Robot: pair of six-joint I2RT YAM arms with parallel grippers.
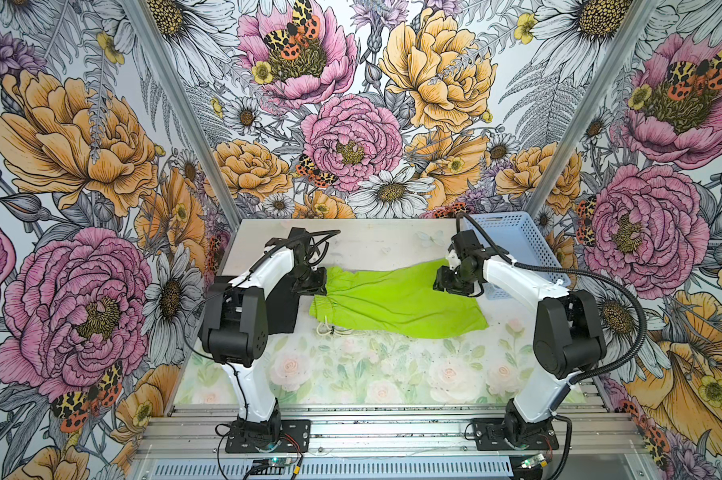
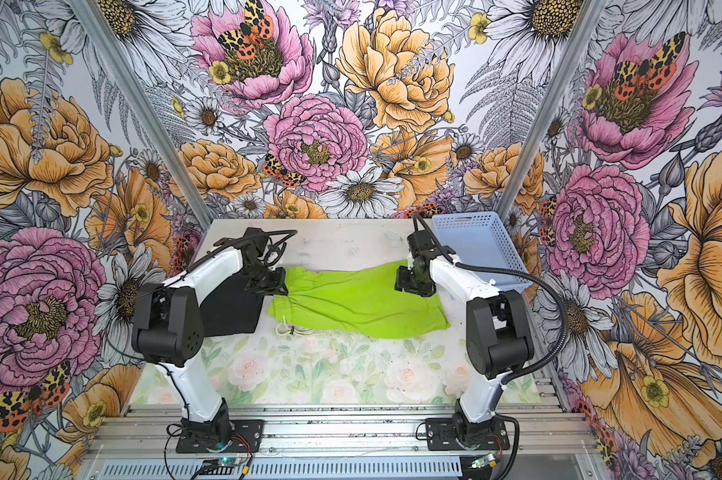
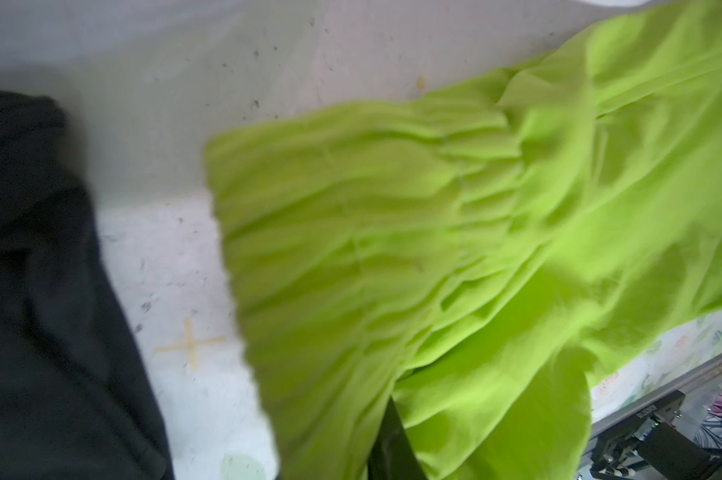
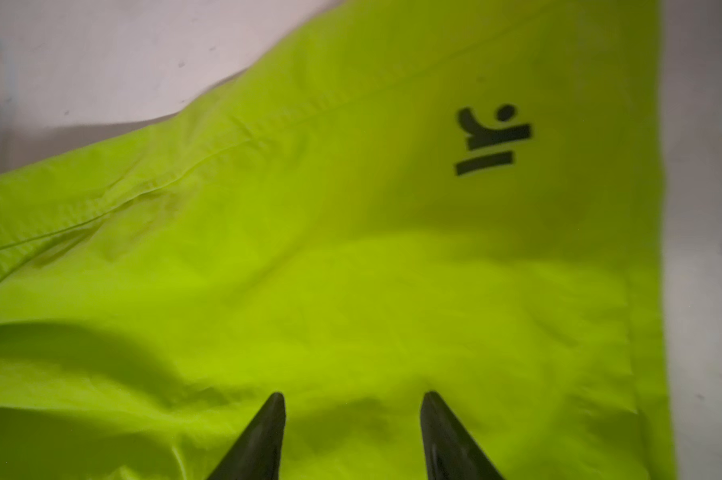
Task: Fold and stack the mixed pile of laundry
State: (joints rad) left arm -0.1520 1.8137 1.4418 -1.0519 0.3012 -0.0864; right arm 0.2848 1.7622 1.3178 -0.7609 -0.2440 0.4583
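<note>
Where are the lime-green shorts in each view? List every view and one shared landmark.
Top view: lime-green shorts spread across the table.
Top view: shorts mid-table again.
Left wrist: their gathered waistband fills much of the picture.
Right wrist: the leg with the logo fills nearly everything.
Landmark: black T-shirt beside the waistband; absent from the right wrist view.

Lime-green shorts [image 1: 396,299] (black logo [image 4: 492,139]), black T-shirt [image 2: 232,309], light-blue basket [image 1: 513,243].

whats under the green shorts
The floral table shows around the green shorts, white drawstring poking out. Anything beneath the cloth is covered; the black T-shirt lies beside them, apart.
</note>
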